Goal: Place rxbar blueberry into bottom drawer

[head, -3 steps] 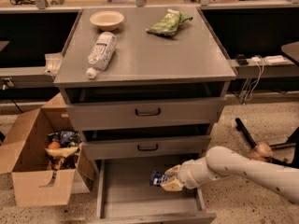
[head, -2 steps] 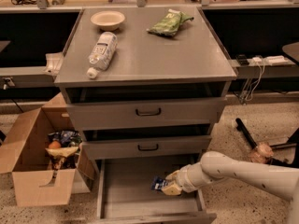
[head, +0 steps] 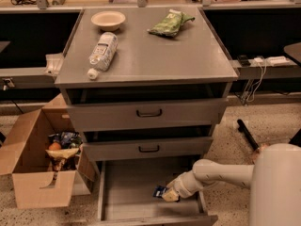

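Observation:
The bottom drawer (head: 131, 192) is pulled open, a wide shallow grey tray below the two upper drawers. My white arm reaches in from the right, and my gripper (head: 168, 194) is low inside the drawer at its right side. The rxbar blueberry (head: 159, 191), a small dark blue wrapper with white print, sticks out to the left of the gripper, close to or on the drawer floor. I cannot tell whether it is still held.
On the cabinet top lie a plastic bottle (head: 102, 52) on its side, a small bowl (head: 108, 19) and a green snack bag (head: 170, 23). An open cardboard box (head: 33, 173) with snacks stands on the floor left of the drawers. Cables and a power strip (head: 268, 60) are at right.
My gripper has moved down and a little left, deeper into the bottom drawer, carrying the blue bar lower toward the drawer floor.

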### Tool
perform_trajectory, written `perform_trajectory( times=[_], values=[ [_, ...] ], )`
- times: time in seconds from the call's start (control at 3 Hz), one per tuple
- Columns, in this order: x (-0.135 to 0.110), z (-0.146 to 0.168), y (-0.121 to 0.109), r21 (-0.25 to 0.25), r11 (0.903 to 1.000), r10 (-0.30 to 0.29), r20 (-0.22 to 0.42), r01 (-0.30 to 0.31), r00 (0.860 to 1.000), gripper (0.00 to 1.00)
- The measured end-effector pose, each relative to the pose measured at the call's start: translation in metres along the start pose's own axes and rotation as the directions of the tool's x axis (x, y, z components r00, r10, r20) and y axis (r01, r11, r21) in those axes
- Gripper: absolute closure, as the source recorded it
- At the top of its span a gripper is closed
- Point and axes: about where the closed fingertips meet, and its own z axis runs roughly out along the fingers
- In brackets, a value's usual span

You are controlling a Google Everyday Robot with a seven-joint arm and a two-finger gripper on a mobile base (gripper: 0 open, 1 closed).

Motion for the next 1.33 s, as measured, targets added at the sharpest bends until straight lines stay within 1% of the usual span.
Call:
perform_trajectory(
  times=[0.33,0.67,1.0,1.33],
  values=[
    [0.021,0.03,-0.018,-0.006,0.9986,0.052,-0.02,-0.052,0.998,1.0],
    [0.028,0.046,-0.034,-0.011,0.9963,0.085,-0.014,-0.085,0.996,1.0],
    [0.03,0.071,-0.046,-0.047,0.9928,0.11,-0.009,-0.111,0.994,1.0],
    [0.028,0.074,-0.054,-0.042,0.9925,0.115,-0.002,-0.115,0.993,0.84]
  ],
)
